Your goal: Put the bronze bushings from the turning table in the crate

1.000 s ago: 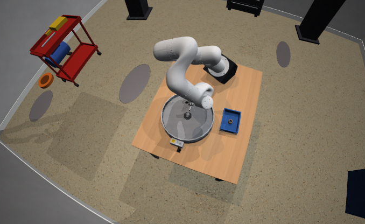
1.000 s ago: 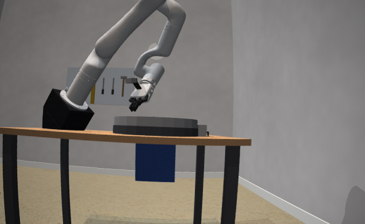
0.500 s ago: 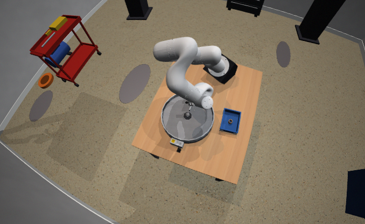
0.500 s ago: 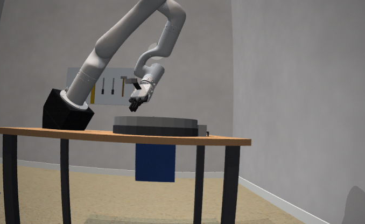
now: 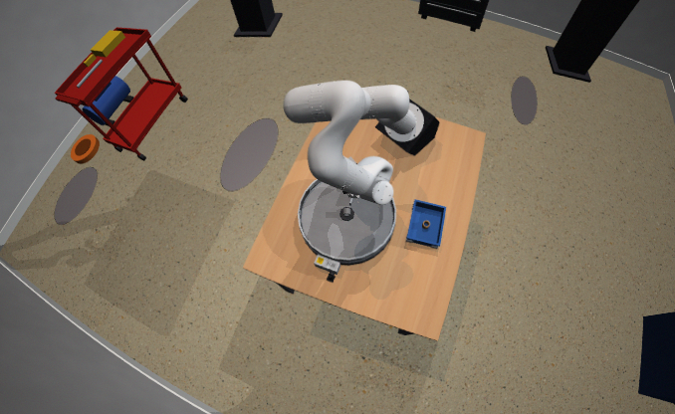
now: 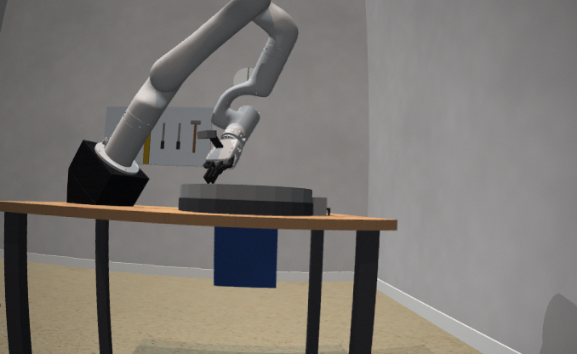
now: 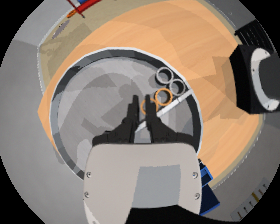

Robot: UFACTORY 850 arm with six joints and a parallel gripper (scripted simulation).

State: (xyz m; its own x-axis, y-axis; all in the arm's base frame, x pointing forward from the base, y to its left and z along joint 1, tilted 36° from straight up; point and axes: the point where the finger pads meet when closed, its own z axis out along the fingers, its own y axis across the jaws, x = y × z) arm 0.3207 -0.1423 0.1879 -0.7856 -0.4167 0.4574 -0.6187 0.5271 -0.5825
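Note:
My gripper (image 6: 210, 180) (image 7: 141, 101) points down above the turning table (image 5: 317, 236) (image 6: 244, 193) (image 7: 81, 100). Its fingers stand narrowly open with nothing between them. In the wrist view, one bronze bushing (image 7: 142, 106) lies below and partly behind the right finger. Another bronze bushing (image 7: 163, 89) lies just beyond it. Two steel bushings lie close by. The blue crate (image 5: 433, 237) (image 7: 209, 172) holds one bronze bushing (image 5: 422, 224). The arm hides the table's bushings in the top view.
A pale bar (image 7: 176, 103) runs across the turning table beside the bushings. A dark hub (image 5: 346, 213) stands at its middle. A control box (image 5: 327, 264) sits at its front edge. The raised rim surrounds the bushings. The black arm base (image 5: 415, 143) (image 6: 106, 179) stands behind.

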